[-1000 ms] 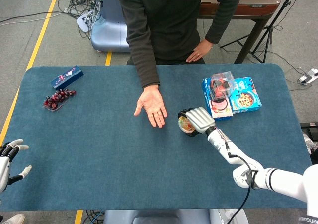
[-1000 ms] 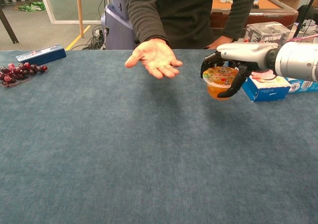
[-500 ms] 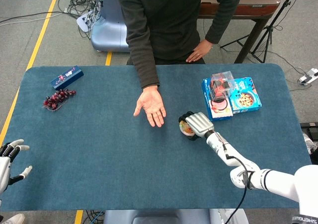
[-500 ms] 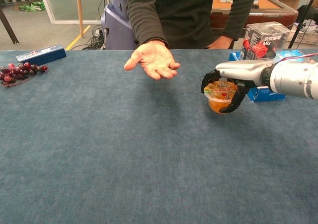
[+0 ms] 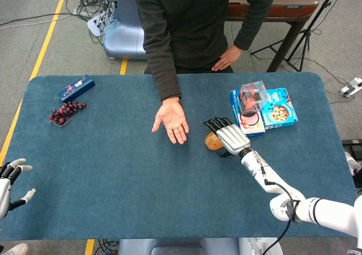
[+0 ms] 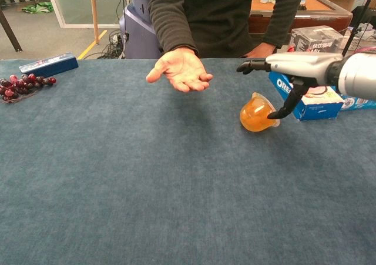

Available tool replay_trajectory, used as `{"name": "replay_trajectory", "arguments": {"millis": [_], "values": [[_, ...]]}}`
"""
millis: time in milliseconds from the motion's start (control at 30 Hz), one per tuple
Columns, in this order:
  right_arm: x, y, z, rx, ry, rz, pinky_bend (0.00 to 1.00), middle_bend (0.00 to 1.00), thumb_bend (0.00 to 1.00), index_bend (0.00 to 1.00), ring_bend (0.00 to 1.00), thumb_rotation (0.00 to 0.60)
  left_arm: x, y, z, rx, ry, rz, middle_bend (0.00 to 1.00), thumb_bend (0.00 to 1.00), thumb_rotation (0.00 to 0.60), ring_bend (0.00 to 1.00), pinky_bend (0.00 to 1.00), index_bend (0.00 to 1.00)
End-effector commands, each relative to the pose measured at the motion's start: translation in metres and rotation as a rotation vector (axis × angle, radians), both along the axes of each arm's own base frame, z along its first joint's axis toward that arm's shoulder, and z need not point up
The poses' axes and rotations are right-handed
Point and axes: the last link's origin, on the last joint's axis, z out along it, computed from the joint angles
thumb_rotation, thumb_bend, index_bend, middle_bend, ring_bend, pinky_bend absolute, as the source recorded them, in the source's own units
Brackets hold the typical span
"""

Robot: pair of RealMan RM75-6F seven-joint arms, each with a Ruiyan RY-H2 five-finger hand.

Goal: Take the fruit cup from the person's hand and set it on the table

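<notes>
The fruit cup (image 6: 256, 114), clear with orange filling, lies tipped on its side on the blue table (image 6: 176, 188), its rim toward the right. My right hand (image 6: 288, 71) hovers just above and right of it, fingers spread and holding nothing; the thumb tip hangs next to the cup's rim. From the head view, the right hand (image 5: 229, 137) partly covers the cup (image 5: 212, 141). The person's hand (image 6: 181, 69) stays palm up and empty, left of the cup. At the table's near left corner my left hand (image 5: 10, 181) is open and holds nothing.
Blue snack boxes (image 6: 311, 103) with a clear box (image 6: 314, 39) on top stand right behind my right hand. Grapes (image 5: 66, 112) and a small blue box (image 5: 76, 87) lie at the far left. The person stands at the far edge.
My right hand has let go of the fruit cup and lifted with fingers spread. The cup, held upright before, now lies on its side on the table.
</notes>
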Motion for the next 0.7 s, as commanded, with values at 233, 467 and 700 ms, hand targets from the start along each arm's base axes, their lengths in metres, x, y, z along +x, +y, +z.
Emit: {"name": "replay_trajectory", "arguments": {"millis": [233,467,700], "values": [[-0.032,0.044,0.077,-0.246,0.009,-0.046,0.09,0.13,0.18,0.0,0.0,0.6,-0.002,0.003,0.0,0.0,-0.004,-0.004,0.22,0.2,0.6,0.19,0.25,0.35],[-0.074,0.092,0.114,-0.388,0.023,-0.14,0.09,0.13,0.18,0.0,0.0,0.6,-0.004,0.007,-0.002,-0.008,-0.009,-0.002,0.22,0.2,0.6,0.19,0.25,0.35],[-0.106,0.135,0.131,-0.483,0.028,-0.234,0.09,0.14,0.18,0.0,0.0,0.6,-0.003,0.011,-0.005,-0.018,-0.011,-0.015,0.22,0.2,0.6,0.19,0.25,0.35]]}}
